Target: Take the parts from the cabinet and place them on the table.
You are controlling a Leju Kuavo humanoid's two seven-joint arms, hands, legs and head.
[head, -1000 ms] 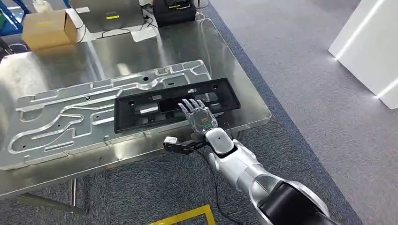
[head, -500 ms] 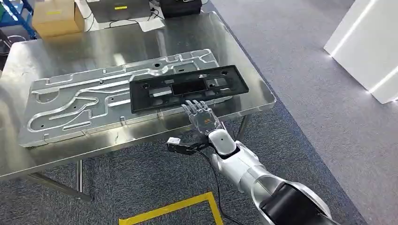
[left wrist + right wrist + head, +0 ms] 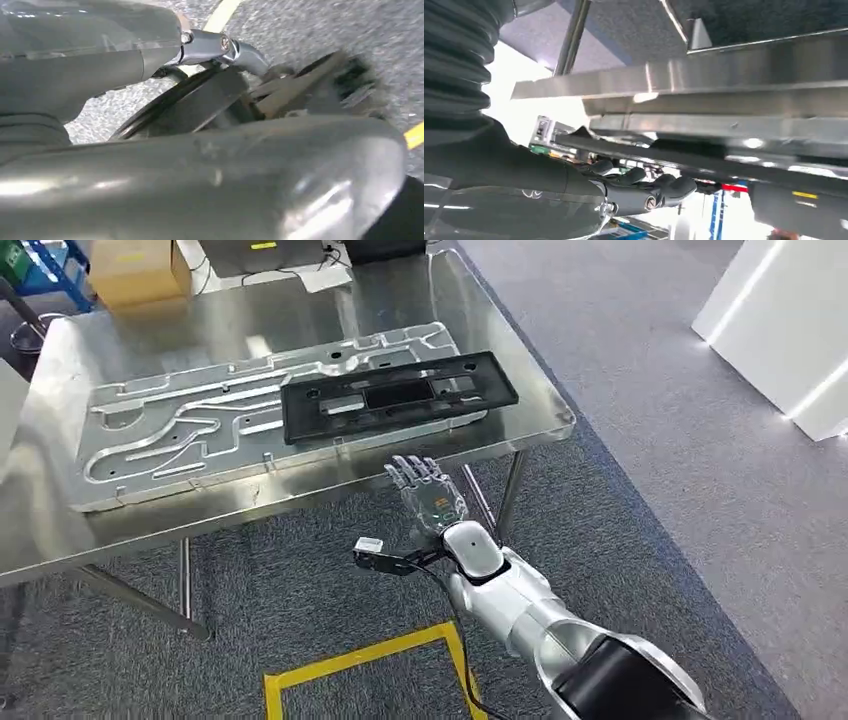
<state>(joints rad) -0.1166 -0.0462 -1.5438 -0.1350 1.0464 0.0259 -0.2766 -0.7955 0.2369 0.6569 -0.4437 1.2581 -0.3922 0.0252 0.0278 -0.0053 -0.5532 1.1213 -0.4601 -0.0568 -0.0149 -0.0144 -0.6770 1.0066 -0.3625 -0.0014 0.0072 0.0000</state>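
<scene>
The tabletop [image 3: 300, 310] is bright, glossy steel, and the machined plate [image 3: 200, 420] on it is pale, shiny metal. The black frame [image 3: 400, 398] looks like matt plastic, the floor [image 3: 650, 440] rough grey carpet, the box [image 3: 135, 275] brown cardboard.

Bright, even overhead light in the head view, and the steel table [image 3: 300, 300] throws back pale glare patches along its far side, with a soft sheen on the silver right arm [image 3: 520, 610]. White strips glow hard on the cabinet [image 3: 790, 340] at the right edge. Shadows under the table are faint and diffuse. The left wrist view is smeared with motion blur, close surfaces out of focus. The right wrist view blows out to white behind the dark right hand [image 3: 634, 190].
</scene>
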